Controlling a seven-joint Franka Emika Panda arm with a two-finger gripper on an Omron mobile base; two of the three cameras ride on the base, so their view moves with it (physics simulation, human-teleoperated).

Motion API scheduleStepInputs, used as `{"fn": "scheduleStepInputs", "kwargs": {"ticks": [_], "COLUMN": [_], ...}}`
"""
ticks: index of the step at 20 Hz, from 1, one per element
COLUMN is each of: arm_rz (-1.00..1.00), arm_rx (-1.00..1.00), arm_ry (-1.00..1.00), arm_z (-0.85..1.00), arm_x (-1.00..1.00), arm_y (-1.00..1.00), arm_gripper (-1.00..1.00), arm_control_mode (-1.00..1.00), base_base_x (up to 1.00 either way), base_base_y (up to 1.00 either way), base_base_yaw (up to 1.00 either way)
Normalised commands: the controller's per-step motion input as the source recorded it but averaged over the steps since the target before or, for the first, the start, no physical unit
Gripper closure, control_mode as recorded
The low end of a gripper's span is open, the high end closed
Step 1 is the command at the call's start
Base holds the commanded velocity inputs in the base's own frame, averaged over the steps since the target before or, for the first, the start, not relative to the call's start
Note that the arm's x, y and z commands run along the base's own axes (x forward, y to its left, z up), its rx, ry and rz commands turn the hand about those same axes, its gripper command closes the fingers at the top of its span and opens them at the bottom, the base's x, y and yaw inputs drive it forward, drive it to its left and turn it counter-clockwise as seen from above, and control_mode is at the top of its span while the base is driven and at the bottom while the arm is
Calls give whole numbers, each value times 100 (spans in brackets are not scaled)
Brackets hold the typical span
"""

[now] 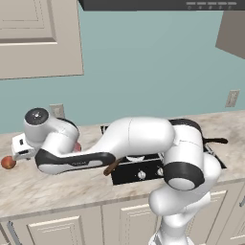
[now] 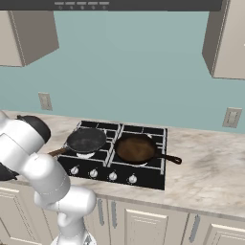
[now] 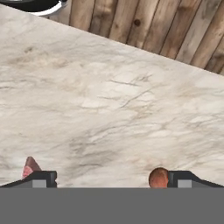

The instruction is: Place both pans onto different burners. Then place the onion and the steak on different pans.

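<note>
On the cooktop, the black pan with its brown wooden handle sits on the front-left burner. The reddish-brown pan sits on the front-right one. At the counter's left end lies the onion, with my gripper just above and beside it. The steak peeks out behind my forearm. In the hand view my gripper is open over bare marble. The onion lies by the inner side of the right fingertip. The steak lies at the left fingertip.
The marble counter runs left of the cooktop. Its front edge and the wooden floor show at the top of the hand view. A wall outlet is behind my arm, and cabinets hang overhead.
</note>
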Motion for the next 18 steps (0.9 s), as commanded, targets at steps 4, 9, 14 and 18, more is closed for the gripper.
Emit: {"fn": "scheduleStepInputs", "kwargs": {"ticks": [4, 9, 14, 18], "arm_rz": [11, 13, 14, 15], "arm_rx": [1, 0, 0, 0], "arm_ry": [-1, -3, -7, -11], "arm_z": [0, 0, 0, 0], "arm_x": [0, 0, 0, 1], "arm_y": [0, 0, 0, 0], "arm_gripper": [-100, -100, -100, -100], "arm_control_mode": [-100, -100, -100, -100], "base_base_x": [0, 0, 0, 0], "base_base_y": [0, 0, 0, 0], "base_base_yaw": [0, 0, 0, 0]}}
